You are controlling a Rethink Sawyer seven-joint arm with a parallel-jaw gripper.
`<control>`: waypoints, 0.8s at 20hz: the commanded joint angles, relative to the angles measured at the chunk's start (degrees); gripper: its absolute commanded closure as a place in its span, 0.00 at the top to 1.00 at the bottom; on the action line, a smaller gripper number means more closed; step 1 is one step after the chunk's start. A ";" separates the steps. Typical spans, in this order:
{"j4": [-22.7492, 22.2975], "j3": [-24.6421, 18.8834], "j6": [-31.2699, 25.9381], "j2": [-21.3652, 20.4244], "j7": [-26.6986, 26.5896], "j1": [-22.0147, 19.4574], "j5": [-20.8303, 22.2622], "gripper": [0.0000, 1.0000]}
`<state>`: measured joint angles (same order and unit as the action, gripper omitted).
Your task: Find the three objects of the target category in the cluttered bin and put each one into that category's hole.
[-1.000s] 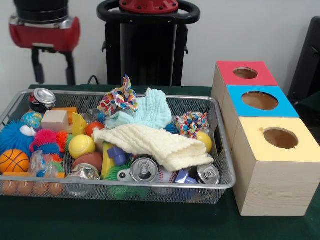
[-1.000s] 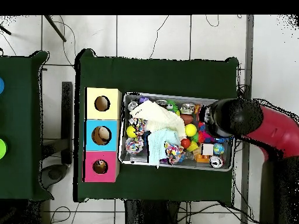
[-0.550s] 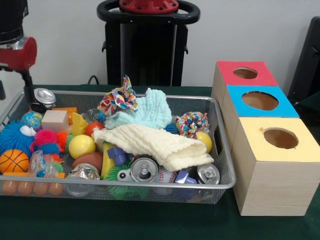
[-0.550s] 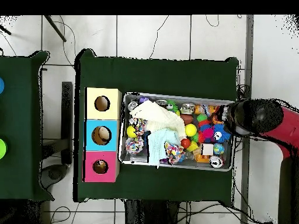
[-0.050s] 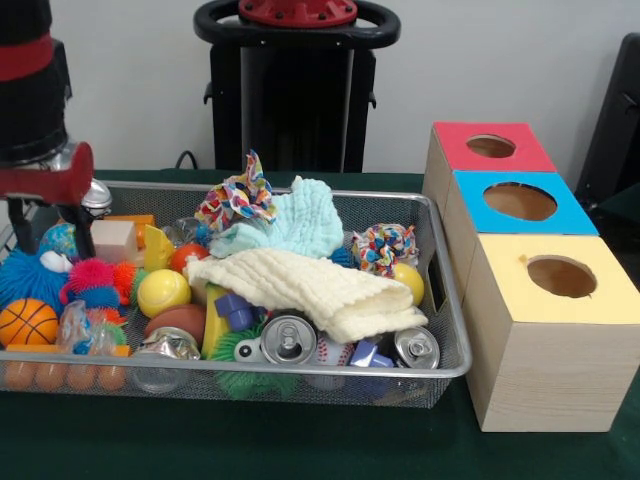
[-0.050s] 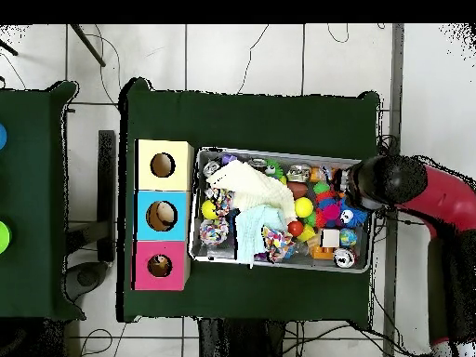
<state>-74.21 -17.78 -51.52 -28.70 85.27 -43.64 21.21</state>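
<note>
My gripper hangs open over the left end of the wire bin, with its fingers just above the toys and nothing held. A small globe ball lies behind them, and a wooden block sits just to their right. Drink cans lie at the front and front right. A yellow ball, a basketball and a second yellow ball show. In the overhead view the arm's head covers the bin's right end.
A cream cloth and a light blue cloth cover the bin's middle, with rope toys beside them. The red, blue and yellow hole boxes stand right of the bin. Spiky toys lie below the gripper.
The gripper swung out past the bin's left end, then came back over it and dropped lower, its fingers now just above the toys. It hides most of the can at the back left.
</note>
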 commanded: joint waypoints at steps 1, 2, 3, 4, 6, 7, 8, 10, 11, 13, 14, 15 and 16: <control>1.58 -7.47 1.59 6.27 -15.76 -0.44 3.99 1.00; 1.25 -7.83 2.41 6.66 -15.42 -0.78 4.26 1.00; 1.05 -8.05 2.85 6.89 -15.19 -1.00 4.48 1.00; 1.10 -8.36 3.25 7.35 -14.96 -1.21 4.71 1.00; 0.95 -8.95 3.98 7.97 -14.50 -1.77 5.14 1.00; 0.71 -9.10 4.07 7.86 -14.24 -1.92 5.40 1.00; 0.36 -9.21 4.30 7.66 -13.88 -2.02 5.64 1.00; -0.12 -9.49 4.86 7.58 -13.25 -2.27 6.09 1.00; -0.23 -9.64 5.02 7.62 -13.06 -2.35 6.31 1.00; -0.25 -9.88 5.32 7.91 -12.69 -2.49 6.72 1.00; -0.33 -9.99 5.58 8.01 -12.34 -2.52 6.95 1.00; -0.53 -10.11 5.77 8.00 -12.06 -2.60 7.18 1.00; -1.13 -10.21 6.29 7.86 -11.57 -2.77 7.48 1.00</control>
<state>-74.10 -23.57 -50.15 -22.12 85.27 -44.90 25.69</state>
